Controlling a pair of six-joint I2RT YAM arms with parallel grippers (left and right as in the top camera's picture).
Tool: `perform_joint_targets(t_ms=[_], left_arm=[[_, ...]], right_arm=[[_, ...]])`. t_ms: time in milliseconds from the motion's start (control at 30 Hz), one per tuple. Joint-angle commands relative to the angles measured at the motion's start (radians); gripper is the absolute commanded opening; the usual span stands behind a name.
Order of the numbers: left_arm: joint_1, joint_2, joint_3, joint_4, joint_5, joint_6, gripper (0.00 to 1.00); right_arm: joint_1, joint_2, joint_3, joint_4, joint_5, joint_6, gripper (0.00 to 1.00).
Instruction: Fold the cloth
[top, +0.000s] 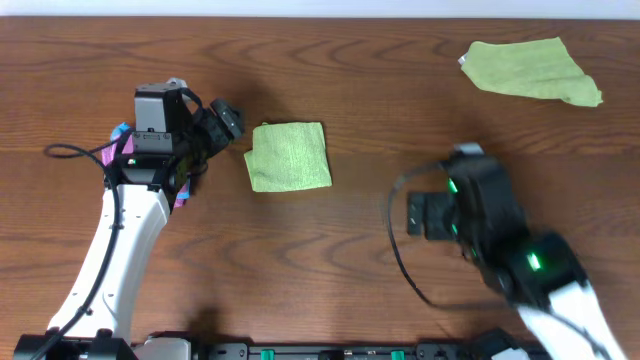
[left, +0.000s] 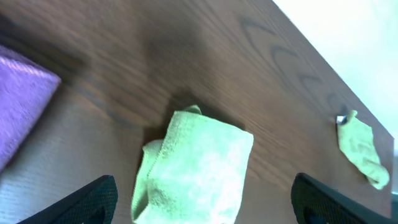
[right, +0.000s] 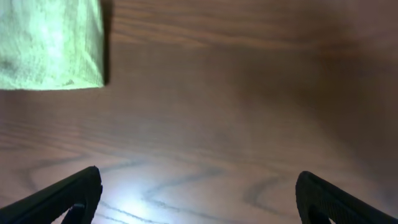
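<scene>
While the left claw (top: 228, 122) is gaping empty just left of the seemingly folded cloth (top: 288, 155), the right claw (top: 428, 214) is gaping farther off.

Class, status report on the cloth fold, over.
Left gripper open, right gripper open, both empty. Cloth lies folded beside left gripper. Second green cloth apart, far corner.
</scene>
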Motion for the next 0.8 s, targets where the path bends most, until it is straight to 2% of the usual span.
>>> perform_joint_targets(t_ms=[0, 133, 267, 367, 500, 667, 767], left_arm=[[0.004, -0.01, 0.029, -0.02, 0.061, -0.034, 0.9], [0.004, -0.01, 0.029, -0.023, 0.136, -0.044, 0.9], [0.005, -0.01, 0.029, -0.058, 0.18, -0.1, 0.88], [0.03, -0.01, 0.029, -0.156, 0.211, -0.142, 0.84], [0.117, -0.029, 0.029, -0.294, 0.31, -0.068, 0.8], [0.206, -0.114, 0.027, -0.467, 0.288, 0.039, 0.78], [0.218, -0.206, -0.023, -0.487, 0.252, 0.021, 0.78]], right_arm=[[-0.02, -0.168, -0.103, 0.002, 0.059, 0.115, 0.99], [-0.029, -0.386, -0.215, -0.039, 0.138, 0.213, 0.99], [-0.029, -0.525, -0.261, -0.087, 0.217, 0.269, 0.99], [-0.029, -0.542, -0.262, -0.092, 0.269, 0.267, 0.99], [-0.029, -0.542, -0.262, -0.091, 0.283, 0.264, 0.99], [-0.029, -0.542, -0.262, -0.091, 0.283, 0.265, 0.99], [-0.029, -0.542, -0.262, -0.091, 0.283, 0.265, 0.99]])
